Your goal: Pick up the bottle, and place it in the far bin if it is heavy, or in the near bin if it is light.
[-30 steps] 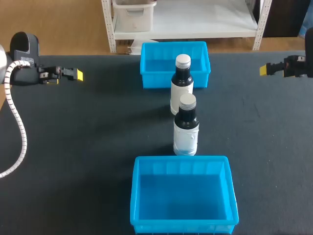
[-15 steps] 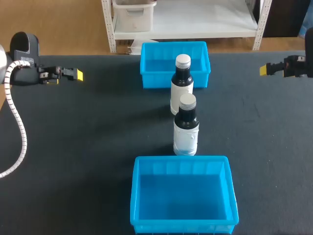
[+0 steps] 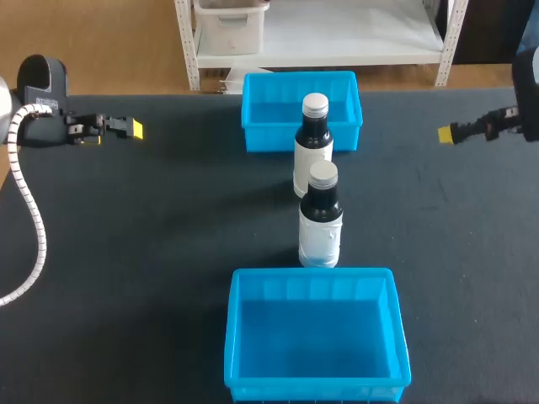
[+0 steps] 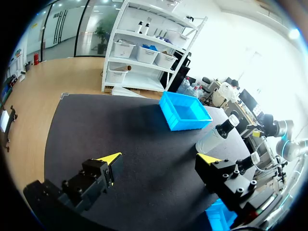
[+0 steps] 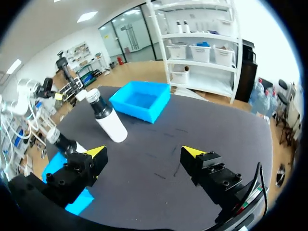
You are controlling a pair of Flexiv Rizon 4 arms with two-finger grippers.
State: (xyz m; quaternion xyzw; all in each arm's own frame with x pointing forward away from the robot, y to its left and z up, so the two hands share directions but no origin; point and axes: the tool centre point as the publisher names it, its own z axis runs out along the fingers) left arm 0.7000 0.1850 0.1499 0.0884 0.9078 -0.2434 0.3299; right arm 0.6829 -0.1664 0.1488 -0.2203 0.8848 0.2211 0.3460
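Two bottles stand upright on the dark table [image 3: 152,236], roughly in a line down the middle btwn the two blue bins. Both have dark upper halves, white lower halves and silver caps. The far bottle [image 3: 313,151] is just in front of the far bin [image 3: 261,126]. From above it overlaps that bin's front wall, so I can't tell from there whether they touch, though in the right wrist view it looks to be standing a little apart. The near bottle [image 3: 321,219] stands close in front of it, toward the near bin [image 3: 312,273], not far from that bin's back rim. Neither bottle is in a bin and nothing is holding either one.

Left gripper [image 3: 130,128] hangs over the table's left side, level w/ the far bin and well apart from both bottles, fingers pointing in toward the middle. A ribbed white cable [image 3: 34,219] loops down from that arm. In its wrist view the left gripper [image 4: 161,158] has its yellow tips spread wide w/ only bare table btwn them. Ahead of it lie the far bin [image 4: 185,113] and the far bottle [image 4: 214,137].

Right gripper [image 3: 448,134] is over the table's right side, about opposite the left one, also well clear of the bottles. Its wrist view shows the right gripper [image 5: 144,151] w/ fingers wide apart and holding nothing. The far bin [image 5: 139,101] and far bottle [image 5: 108,120] sit ahead of it. The near bottle [image 5: 62,140] and a corner of the near bin [image 5: 54,166] show beside one finger.
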